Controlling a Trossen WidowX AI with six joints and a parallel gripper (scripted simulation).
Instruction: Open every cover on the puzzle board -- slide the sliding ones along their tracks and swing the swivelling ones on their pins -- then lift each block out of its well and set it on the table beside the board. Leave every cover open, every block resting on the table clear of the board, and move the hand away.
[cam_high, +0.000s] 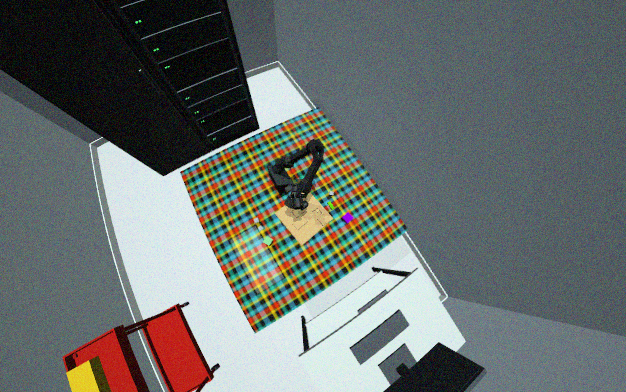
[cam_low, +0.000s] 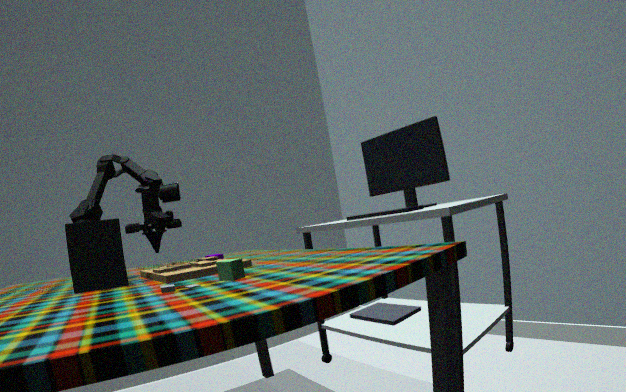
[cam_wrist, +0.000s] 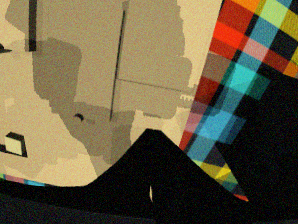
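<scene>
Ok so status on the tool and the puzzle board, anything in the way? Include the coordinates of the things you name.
Tool (cam_high: 298, 206) (cam_low: 158, 251) (cam_wrist: 152, 136) shut, empty, above puzzle board (cam_high: 303, 235) (cam_low: 185, 274) (cam_wrist: 55, 170). Board flat on table (cam_high: 240, 280) (cam_low: 280, 300) (cam_wrist: 250, 49). No obstruction visible beneath tool.
</scene>
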